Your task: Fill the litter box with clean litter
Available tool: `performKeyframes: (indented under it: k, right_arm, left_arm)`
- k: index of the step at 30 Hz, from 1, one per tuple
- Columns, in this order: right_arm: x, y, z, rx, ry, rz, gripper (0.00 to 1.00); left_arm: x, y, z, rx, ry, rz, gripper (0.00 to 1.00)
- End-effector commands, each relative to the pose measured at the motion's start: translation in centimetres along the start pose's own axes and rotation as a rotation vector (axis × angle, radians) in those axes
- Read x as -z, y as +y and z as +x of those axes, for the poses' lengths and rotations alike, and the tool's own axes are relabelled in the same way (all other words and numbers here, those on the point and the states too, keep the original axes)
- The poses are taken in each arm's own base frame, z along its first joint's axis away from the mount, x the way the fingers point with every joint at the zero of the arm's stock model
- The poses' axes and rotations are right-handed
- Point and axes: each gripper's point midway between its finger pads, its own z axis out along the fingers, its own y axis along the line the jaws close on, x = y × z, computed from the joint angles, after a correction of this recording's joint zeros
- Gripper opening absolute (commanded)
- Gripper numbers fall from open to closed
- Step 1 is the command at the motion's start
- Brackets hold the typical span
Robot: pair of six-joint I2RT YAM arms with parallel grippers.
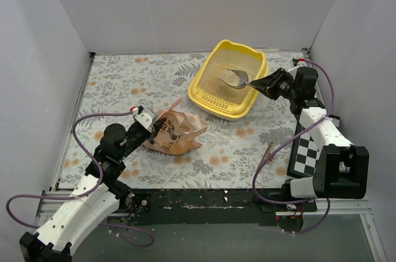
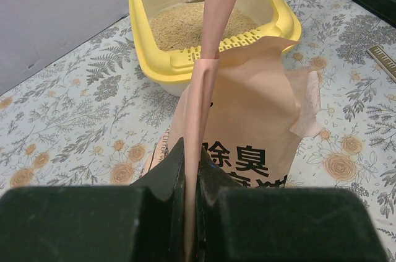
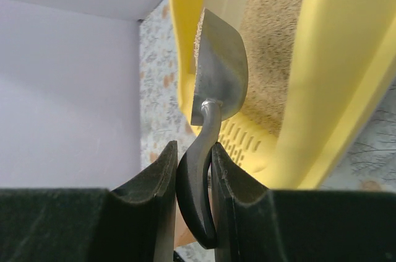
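Upper right of the frame, yellow litter box [image 1: 224, 103] sitting on floral worktop [image 1: 124, 82], clean litter [image 1: 213, 78] lying inside, right claw [image 1: 260, 85] clamping loaded scoop [image 1: 234, 77] above it, left claw [image 1: 159, 125] pinching bag [image 1: 182, 132] edge at lower centre.

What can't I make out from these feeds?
1. How full the bag is: top view shows only its crumpled outside; left wrist, its pinched flap.
2. Scoop load: right wrist view shows only the bowl's underside.
3. Litter box back rim: cut off at left wrist view's top edge.
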Motion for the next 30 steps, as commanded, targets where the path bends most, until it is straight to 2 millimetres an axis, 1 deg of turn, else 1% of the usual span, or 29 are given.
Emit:
performKeyframes:
  k: [1, 2, 4, 5, 7, 10, 12, 13, 14, 16, 17, 18, 19, 24, 25, 26, 27, 30]
  right_arm:
    - [-0.2, 0.9, -3.8, 0.201, -0.089, 0.098, 0.01]
    - [-0.2, 0.6, -3.9, 0.228, -0.081, 0.134, 0.01]
    - [-0.5, 1.2, -4.7, 0.299, -0.076, 0.171, 0.01]
    - [-0.8, 1.2, -4.7, 0.325, -0.059, 0.192, 0.01]
    - [-1.4, 2.2, -5.0, 0.397, -0.035, 0.214, 0.01]
    - [-2.2, 2.8, -5.0, 0.488, 0.005, 0.281, 0.01]
    - [-2.7, 3.7, -5.2, 0.563, 0.022, 0.325, 0.01]
    - [-3.0, 3.8, -4.8, 0.593, 0.044, 0.353, 0.01]
    - [-3.2, 4.6, -5.2, 0.64, 0.033, 0.365, 0.01]
    - [-3.5, 5.1, -5.0, 0.704, 0.053, 0.416, 0.01]
    - [-3.5, 6.0, -5.1, 0.738, 0.052, 0.422, 0.01]
    - [-3.5, 6.2, -5.2, 0.769, 0.049, 0.456, 0.01]
    - [-3.4, 7.2, -5.6, 0.81, 0.032, 0.465, 0.01]
    - [-2.8, 10.1, -5.7, 0.984, 0.018, 0.541, 0.01]
    - [-2.5, 10.9, -5.6, 1.03, 0.015, 0.555, 0.01]
    - [-2.6, 11.3, -5.1, 1.068, 0.025, 0.572, 0.01]
    - [-2.3, 12.0, -5.1, 1.094, 0.013, 0.58, 0.01]
    - [-1.2, 14.0, -4.2, 1.099, -0.01, 0.521, 0.01]
  left_arm:
    - [0.1, -0.5, -2.7, -0.011, -0.109, 0.029, 0.0]
    - [0.1, -0.5, -2.6, -0.01, -0.107, 0.026, 0.0]
    - [0.2, -0.4, -2.5, -0.01, -0.106, 0.021, 0.0]
    - [0.2, -0.4, -2.5, -0.009, -0.109, 0.021, 0.0]
    - [0.1, -0.4, -2.2, -0.005, -0.106, 0.017, 0.0]
    - [0.0, -0.2, -2.1, -0.002, -0.098, 0.007, 0.0]
    - [0.0, 0.0, -2.0, -0.002, -0.095, -0.003, 0.0]
    - [0.0, 0.0, -2.0, -0.004, -0.095, -0.005, 0.0]
    - [0.0, 0.0, -2.0, -0.005, -0.092, -0.005, 0.0]
    - [0.1, 0.0, -2.0, -0.003, -0.092, -0.005, 0.0]
    - [0.1, 0.0, -2.0, -0.006, -0.094, -0.006, 0.0]
    - [0.1, 0.0, -2.0, -0.004, -0.092, -0.006, 0.0]
    - [0.1, 0.0, -2.1, -0.005, -0.094, -0.005, 0.0]
    - [0.1, -0.2, -2.0, -0.002, -0.093, 0.003, 0.0]
    - [0.1, -0.3, -2.0, 0.0, -0.095, 0.004, 0.0]
    - [0.1, -0.3, -2.1, 0.0, -0.095, 0.005, 0.0]
    - [0.1, -0.3, -2.1, -0.001, -0.097, 0.007, 0.0]
    - [0.1, -0.3, -2.2, -0.001, -0.098, 0.006, 0.0]
